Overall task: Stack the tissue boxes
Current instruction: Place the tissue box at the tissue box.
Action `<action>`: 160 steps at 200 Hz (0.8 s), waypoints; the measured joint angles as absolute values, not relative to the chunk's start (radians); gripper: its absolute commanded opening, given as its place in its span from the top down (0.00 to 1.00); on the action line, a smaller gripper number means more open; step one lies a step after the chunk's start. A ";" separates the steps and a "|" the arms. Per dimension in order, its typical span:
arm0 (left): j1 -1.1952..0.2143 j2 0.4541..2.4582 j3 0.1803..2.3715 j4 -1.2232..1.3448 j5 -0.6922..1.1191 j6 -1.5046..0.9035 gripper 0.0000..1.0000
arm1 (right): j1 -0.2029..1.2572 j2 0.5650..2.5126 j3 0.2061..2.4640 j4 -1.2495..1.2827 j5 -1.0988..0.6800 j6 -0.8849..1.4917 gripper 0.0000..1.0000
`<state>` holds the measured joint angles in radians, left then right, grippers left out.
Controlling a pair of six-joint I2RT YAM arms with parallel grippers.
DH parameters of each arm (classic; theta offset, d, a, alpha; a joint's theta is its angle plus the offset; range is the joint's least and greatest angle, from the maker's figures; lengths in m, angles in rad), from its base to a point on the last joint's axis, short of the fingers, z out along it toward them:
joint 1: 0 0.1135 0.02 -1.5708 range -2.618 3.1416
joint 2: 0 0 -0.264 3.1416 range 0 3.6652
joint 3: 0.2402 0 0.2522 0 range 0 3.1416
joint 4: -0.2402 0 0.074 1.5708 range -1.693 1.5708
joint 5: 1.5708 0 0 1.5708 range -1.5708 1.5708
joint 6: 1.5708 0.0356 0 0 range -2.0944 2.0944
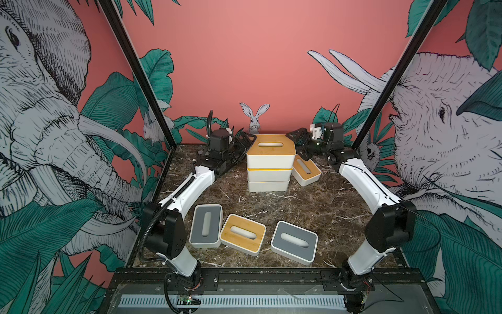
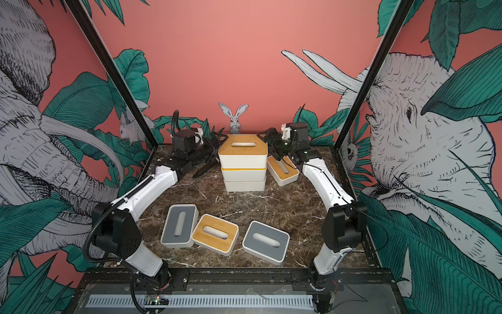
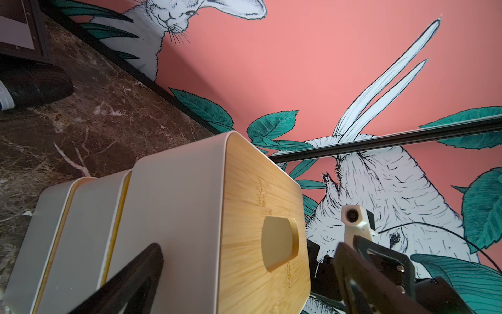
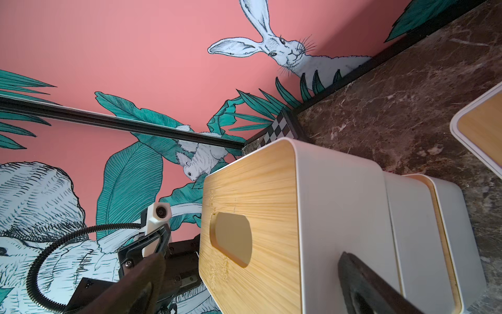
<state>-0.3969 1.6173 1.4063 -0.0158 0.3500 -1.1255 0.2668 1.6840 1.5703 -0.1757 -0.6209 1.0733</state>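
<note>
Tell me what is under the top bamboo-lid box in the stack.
A middle box and, below it, a bottom box, both white. Only thin yellow edges of their lids show; the slots are covered.
</note>
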 measured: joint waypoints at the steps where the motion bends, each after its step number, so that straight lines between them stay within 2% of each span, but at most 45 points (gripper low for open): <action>1: -0.397 1.617 1.406 -0.016 0.349 -1.126 0.00 | 0.267 1.684 1.570 -0.176 -0.621 1.074 0.01; 160: -0.411 1.584 1.375 -0.017 0.322 -1.126 0.00 | 0.279 1.681 1.555 -0.144 -0.595 1.092 0.01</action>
